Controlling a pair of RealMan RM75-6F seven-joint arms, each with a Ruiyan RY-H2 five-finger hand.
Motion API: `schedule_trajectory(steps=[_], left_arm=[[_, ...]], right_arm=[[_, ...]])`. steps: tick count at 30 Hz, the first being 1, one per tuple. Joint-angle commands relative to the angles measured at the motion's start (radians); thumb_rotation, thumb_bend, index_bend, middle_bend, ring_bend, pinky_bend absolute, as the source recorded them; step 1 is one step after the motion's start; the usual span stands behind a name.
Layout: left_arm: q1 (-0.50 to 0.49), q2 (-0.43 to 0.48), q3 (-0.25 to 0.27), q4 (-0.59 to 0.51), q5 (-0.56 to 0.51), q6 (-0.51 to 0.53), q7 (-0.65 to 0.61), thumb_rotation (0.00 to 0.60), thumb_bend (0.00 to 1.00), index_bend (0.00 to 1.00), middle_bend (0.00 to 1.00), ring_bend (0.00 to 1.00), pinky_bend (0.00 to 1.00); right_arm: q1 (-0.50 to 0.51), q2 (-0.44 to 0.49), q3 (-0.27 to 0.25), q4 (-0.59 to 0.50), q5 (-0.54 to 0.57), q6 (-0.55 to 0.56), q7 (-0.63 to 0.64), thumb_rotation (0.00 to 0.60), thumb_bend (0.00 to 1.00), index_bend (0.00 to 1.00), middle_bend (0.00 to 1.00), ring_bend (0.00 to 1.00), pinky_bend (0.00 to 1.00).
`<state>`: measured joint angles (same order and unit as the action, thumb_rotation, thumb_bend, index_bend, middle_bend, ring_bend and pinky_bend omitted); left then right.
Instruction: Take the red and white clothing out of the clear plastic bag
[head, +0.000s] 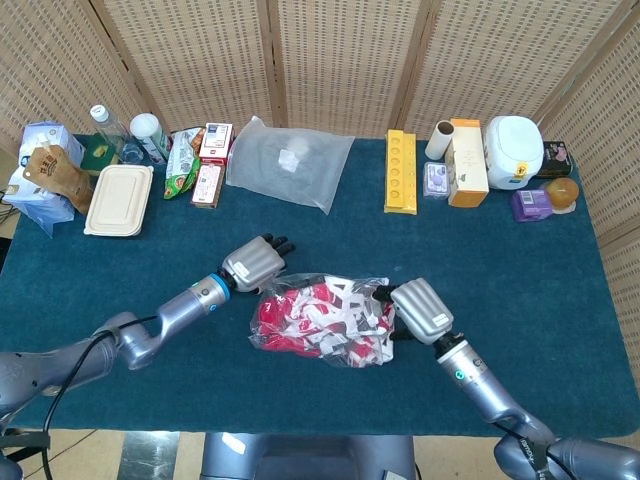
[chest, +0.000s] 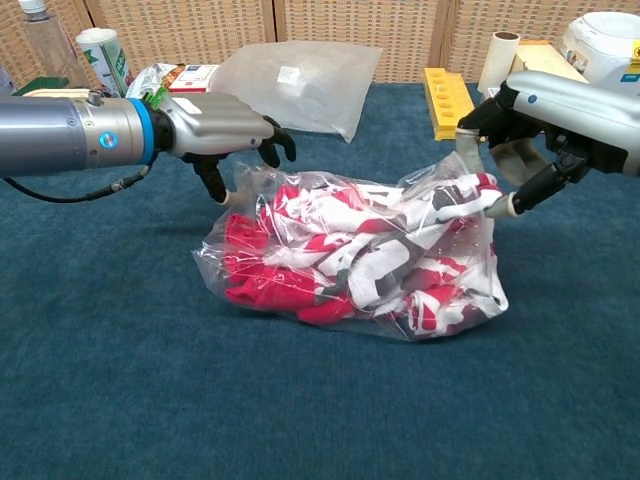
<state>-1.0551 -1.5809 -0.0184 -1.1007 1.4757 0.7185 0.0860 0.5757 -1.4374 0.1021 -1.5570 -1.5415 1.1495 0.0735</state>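
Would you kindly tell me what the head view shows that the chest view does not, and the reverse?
Only the head view shows the beige lunch box, the brown paper bag, the purple packet and the table's side edges. Only the chest view shows, from the side, the right hand pinching the bag's raised end and the left hand at its other end. Both show the clear bag with the clothing inside, the yellow tray and the white appliance.
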Motion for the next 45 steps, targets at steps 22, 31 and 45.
schedule_trajectory(steps=[22, 31, 45], left_arm=[[0.270, 0.309, 0.044, -0.118, -0.070, 0.186, -0.034, 0.600, 0.39, 0.66, 0.18, 0.11, 0.24], [0.287, 0.378, -0.003, -0.265, -0.179, 0.141, 0.006, 0.555, 0.02, 0.00, 0.07, 0.00, 0.12], [0.498, 0.548, 0.020, -0.550, -0.267, 0.394, 0.130, 0.470, 0.07, 0.00, 0.07, 0.00, 0.11]], right_arm=[[-0.083, 0.141, 0.016, 0.003, 0.076, 0.065, 0.007, 0.600, 0.33, 0.66, 0.57, 0.74, 0.78], [-0.109, 0.176, -0.004, 0.003, 0.054, 0.085, -0.001, 0.589, 0.11, 0.19, 0.23, 0.34, 0.35], [-0.183, 0.296, -0.027, -0.040, 0.063, 0.129, 0.026, 0.533, 0.09, 0.14, 0.19, 0.28, 0.27]])
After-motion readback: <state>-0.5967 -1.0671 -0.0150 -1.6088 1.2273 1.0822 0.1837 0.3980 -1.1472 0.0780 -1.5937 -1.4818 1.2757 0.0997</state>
